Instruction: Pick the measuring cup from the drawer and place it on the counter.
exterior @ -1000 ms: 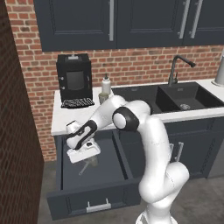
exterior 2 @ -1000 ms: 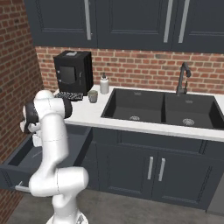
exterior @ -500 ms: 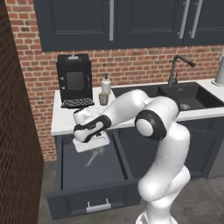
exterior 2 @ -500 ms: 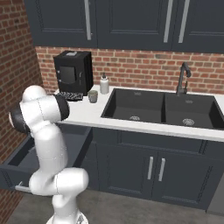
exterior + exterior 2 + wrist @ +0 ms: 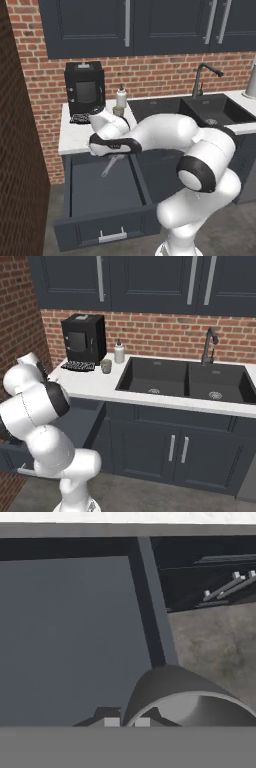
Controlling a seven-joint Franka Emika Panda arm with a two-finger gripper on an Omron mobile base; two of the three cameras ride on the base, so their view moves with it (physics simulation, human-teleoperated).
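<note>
The pincer (image 5: 127, 722) grips the measuring cup (image 5: 187, 704), its bowl right at the fingertips and lifted above the open drawer (image 5: 95, 187). From the left base view the long handle (image 5: 111, 165) seems to hang down and toward the drawer front, though the hand hides the grip. The tabletop (image 5: 75, 137) lies just behind and above, so the carry goes up and back. Since half a second ago the hand has risen toward the tabletop's edge.

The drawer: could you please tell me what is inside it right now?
The drawer shows bare floor. The measuring cup hangs above it at the gripper, handle dangling. The arm covers the back.
</note>
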